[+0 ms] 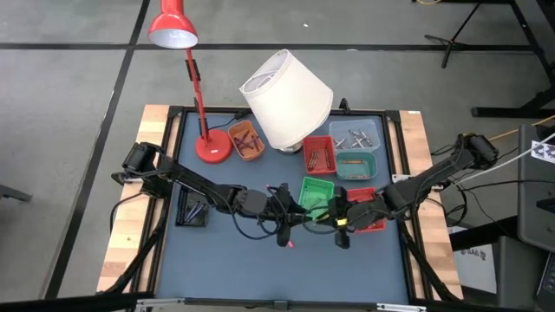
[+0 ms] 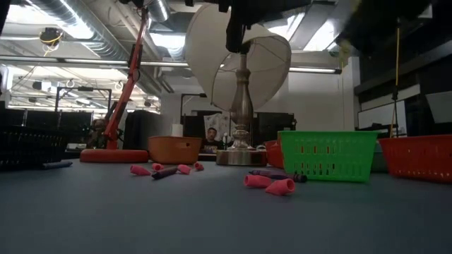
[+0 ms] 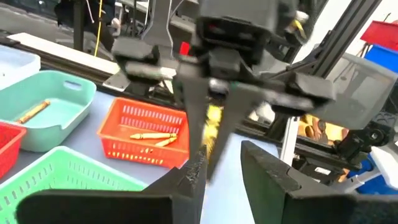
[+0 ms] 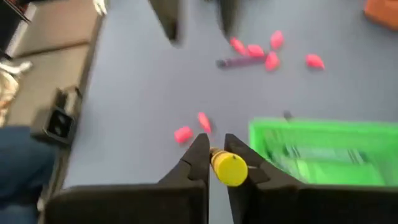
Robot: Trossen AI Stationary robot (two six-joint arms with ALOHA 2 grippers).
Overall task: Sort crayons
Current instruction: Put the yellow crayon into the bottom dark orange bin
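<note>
Right gripper [image 4: 216, 163] raised above the worktop [image 4: 143, 93] beside the green tray [image 4: 323, 152], fingers clamped on a yellow crayon [image 4: 229, 168]; left gripper [image 3: 221, 171] facing it, fingers parted and bare; pink crayon bits [image 4: 254, 50] and a purple crayon [image 4: 239, 61] scattered on the worktop; yellow crayons [image 3: 149, 135] lying in the orange tray [image 3: 144, 138].

High view: looked straight down over the whole bench [image 1: 260, 269].
Low view: sat level at bench height, facing the room.
Shared: the green basket [image 1: 316, 192] [image 2: 326, 154], close in both wrist views.

A yellow crayon [image 4: 231, 168] sits pinched between the right tool's [image 4: 217, 163] tips; pink crayons [image 4: 255, 51] lie scattered on the table.
</note>
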